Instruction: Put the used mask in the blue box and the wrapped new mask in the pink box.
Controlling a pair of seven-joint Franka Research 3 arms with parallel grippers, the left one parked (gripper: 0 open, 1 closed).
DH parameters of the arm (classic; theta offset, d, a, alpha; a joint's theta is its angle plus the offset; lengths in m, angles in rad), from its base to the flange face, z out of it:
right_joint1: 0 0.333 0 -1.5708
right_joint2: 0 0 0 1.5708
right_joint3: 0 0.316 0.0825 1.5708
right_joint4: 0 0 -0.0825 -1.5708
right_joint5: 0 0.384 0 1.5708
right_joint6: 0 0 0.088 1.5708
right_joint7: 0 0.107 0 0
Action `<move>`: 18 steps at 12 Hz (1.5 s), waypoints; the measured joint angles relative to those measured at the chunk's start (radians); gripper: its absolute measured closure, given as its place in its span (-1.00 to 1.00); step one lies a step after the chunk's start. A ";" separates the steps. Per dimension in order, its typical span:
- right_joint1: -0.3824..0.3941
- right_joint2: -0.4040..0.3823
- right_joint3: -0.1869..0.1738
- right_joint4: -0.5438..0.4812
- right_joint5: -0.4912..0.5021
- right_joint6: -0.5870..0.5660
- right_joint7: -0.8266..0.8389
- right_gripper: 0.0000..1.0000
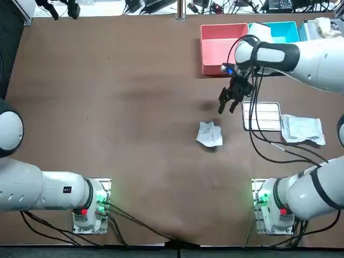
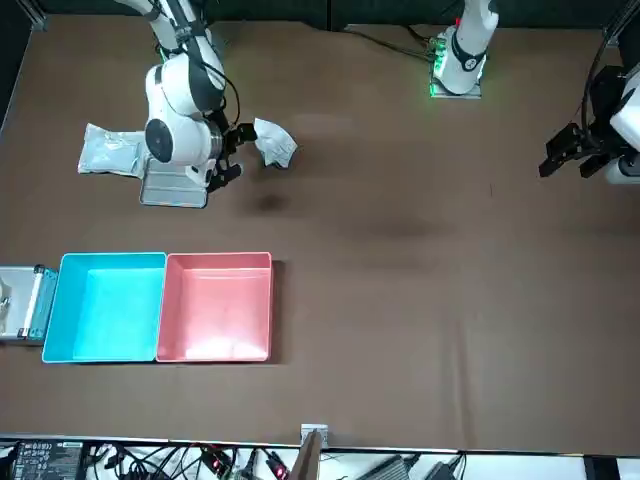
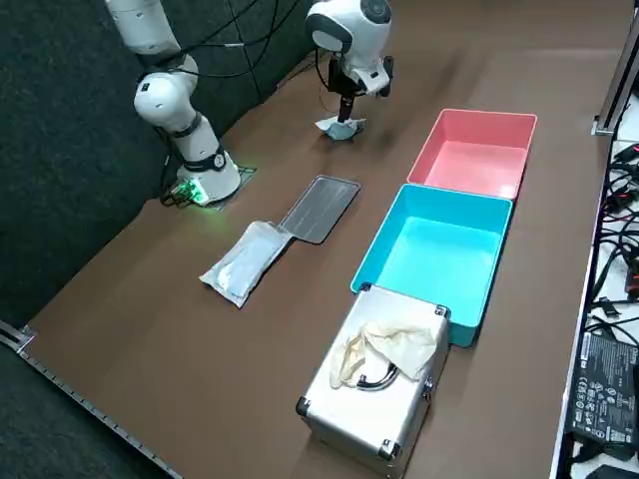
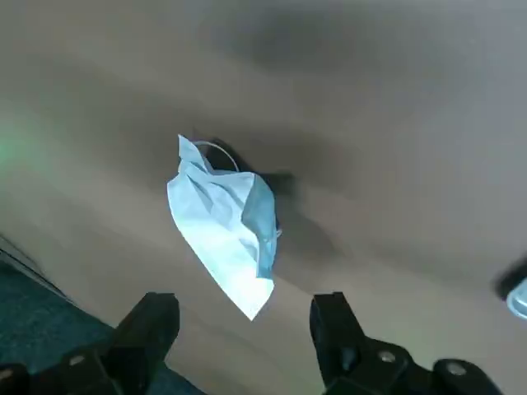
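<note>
- Fingers of the right gripper [image 1: 228,102] stood wide apart, holding nothing, raised above the table [image 1: 134,107].
- The used mask [image 4: 226,226] lay crumpled on the table, just ahead of the gap between the fingertips, touching neither one.
- The wrapped mask [image 1: 303,129] lay beside a metal tray [image 1: 262,115], apart from the gripper.
- The blue box [image 2: 105,305] and pink box [image 2: 215,305] stood touching, side by side.

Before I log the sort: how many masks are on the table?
2. The crumpled used mask lies mid-table, near the open right end effector; the wrapped new mask lies beside the metal tray. None looks hidden.
</note>
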 joint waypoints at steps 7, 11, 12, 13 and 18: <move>0.047 0.064 0.000 0.000 0.000 0.033 0.000 -0.96; 0.090 0.088 0.000 -0.006 0.000 0.087 0.000 -0.95; 0.099 0.092 0.000 -0.011 0.000 0.098 0.000 -0.89; 0.106 0.093 0.000 -0.018 0.000 0.109 0.000 -0.89; 0.136 0.094 0.000 -0.065 0.000 0.165 0.000 -0.79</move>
